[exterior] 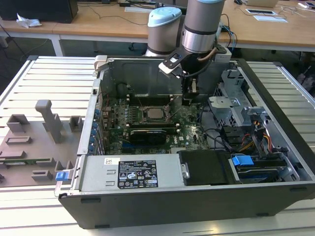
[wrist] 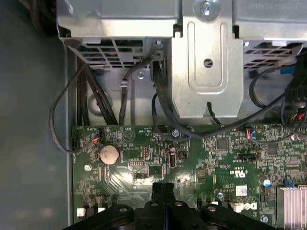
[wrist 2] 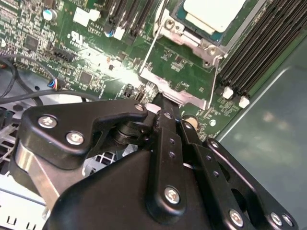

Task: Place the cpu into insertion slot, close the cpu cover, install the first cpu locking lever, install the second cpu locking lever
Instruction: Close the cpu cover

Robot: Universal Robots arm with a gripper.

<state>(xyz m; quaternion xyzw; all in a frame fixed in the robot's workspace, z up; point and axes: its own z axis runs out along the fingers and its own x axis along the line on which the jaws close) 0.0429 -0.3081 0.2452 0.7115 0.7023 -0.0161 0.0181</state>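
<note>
Exterior view: cables (exterior: 216,137) beside gripper (exterior: 187,97)

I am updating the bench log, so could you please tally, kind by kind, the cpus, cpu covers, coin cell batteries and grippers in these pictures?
cpu: 1
cpu cover: 1
coin cell battery: 1
gripper: 1
Total: 4

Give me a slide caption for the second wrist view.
Gripper low over the green motherboard, beside the metal-framed insertion slot holding the cpu.
</note>
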